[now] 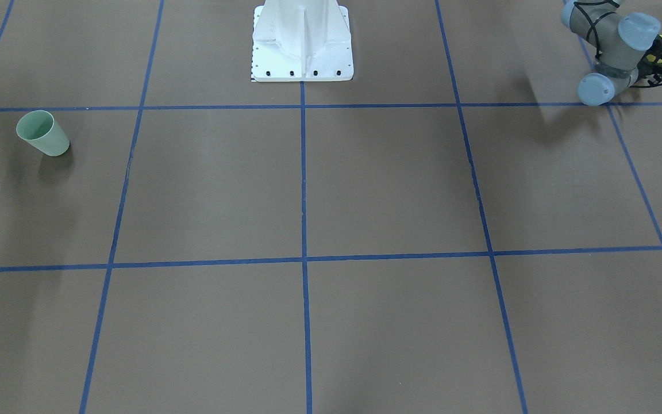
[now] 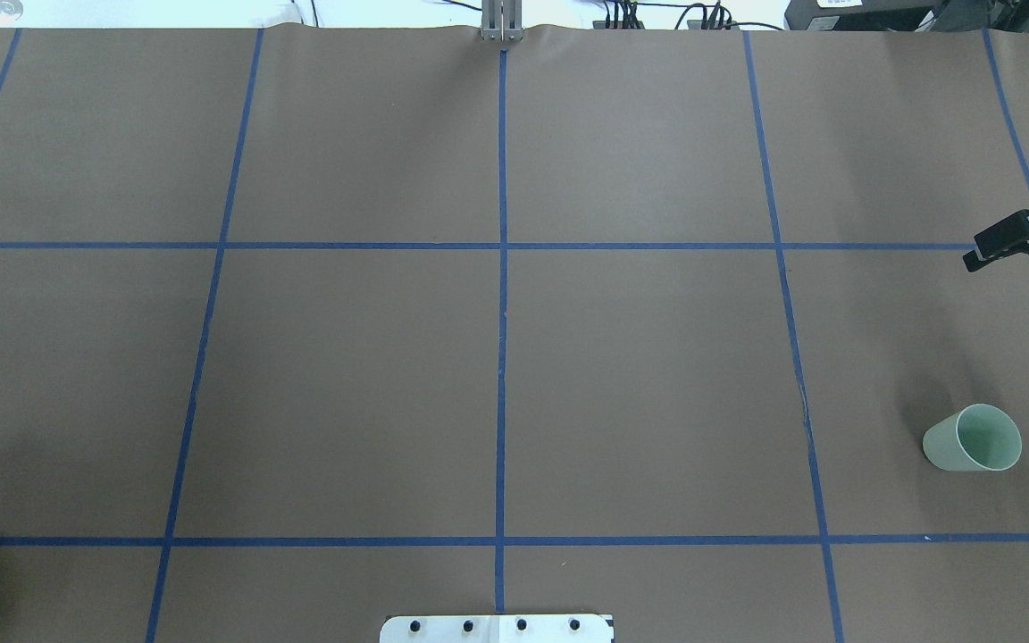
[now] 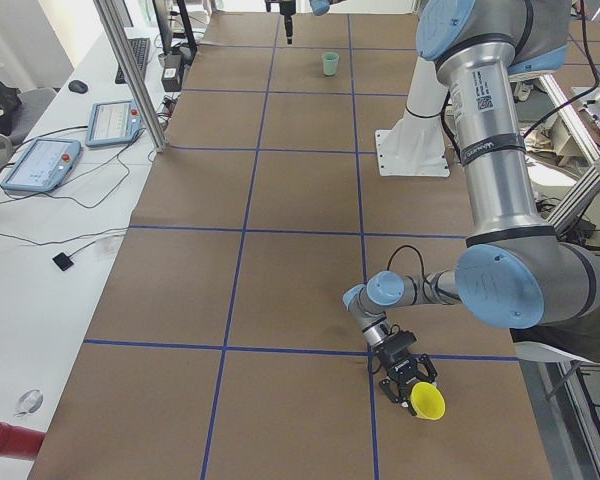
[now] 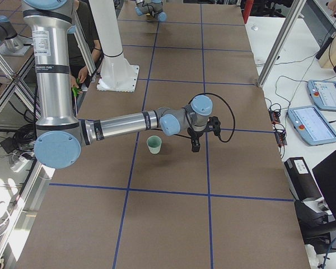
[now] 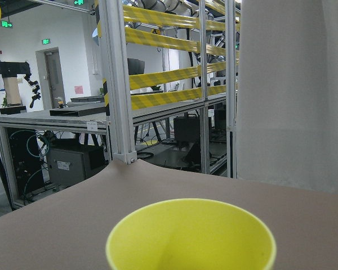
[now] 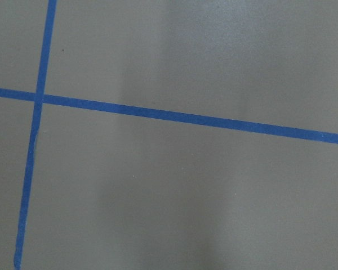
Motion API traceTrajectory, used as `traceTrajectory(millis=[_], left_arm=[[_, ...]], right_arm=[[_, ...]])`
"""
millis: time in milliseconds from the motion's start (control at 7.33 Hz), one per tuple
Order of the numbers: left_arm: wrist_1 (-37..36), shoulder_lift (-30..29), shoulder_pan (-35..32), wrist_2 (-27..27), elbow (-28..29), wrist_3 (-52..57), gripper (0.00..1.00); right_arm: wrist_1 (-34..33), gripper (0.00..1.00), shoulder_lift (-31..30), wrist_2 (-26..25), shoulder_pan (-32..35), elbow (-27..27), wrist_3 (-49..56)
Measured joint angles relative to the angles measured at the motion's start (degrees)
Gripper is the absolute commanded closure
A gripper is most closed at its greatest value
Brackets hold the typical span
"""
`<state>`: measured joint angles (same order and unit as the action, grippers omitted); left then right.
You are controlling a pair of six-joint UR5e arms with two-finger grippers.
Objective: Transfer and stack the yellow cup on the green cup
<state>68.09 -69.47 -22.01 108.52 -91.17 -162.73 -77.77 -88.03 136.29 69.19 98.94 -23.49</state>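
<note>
likely light, stiff and slick, best pinched by its wall, the yellow cup [image 3: 427,402] sits far from the green cup [image 2: 973,438] at the left end effector [image 3: 407,377], whose grip i cannot tell, while the right end effector [image 2: 1008,196] near the green cup is spread wide.

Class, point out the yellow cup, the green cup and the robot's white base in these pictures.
yellow cup [image 3: 429,402], exterior left view, inside of its open mouth.
green cup [image 2: 943,445], overhead exterior view, outer side wall.
white base [image 1: 302,57], exterior front-facing view, lower middle of the pedestal.
</note>
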Motion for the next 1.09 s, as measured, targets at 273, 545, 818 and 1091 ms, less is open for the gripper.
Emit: traceTrajectory(millis=[273,545,818,1091], left_arm=[[-0.1,1.7,0.1,-0.8,-0.2,2.7,0.43],[-0.1,2.5,-0.3,-6.8,-0.3,7.8,0.43],[1.4,2.3,-3.9,-18.9,-0.4,13.0,0.43],[9.9,2.0,-8.3,-33.9,-0.3,16.7,0.43]], right_arm=[[0.0,0.0,1.0,0.0,-0.2,0.1,-1.5],[0.0,0.0,1.9,0.0,-0.3,0.1,-2.5],[0.0,0.0,2.6,0.2,-0.3,0.2,-4.5],[0.0,0.0,3.5,0.2,-0.4,-0.2,-6.0]])
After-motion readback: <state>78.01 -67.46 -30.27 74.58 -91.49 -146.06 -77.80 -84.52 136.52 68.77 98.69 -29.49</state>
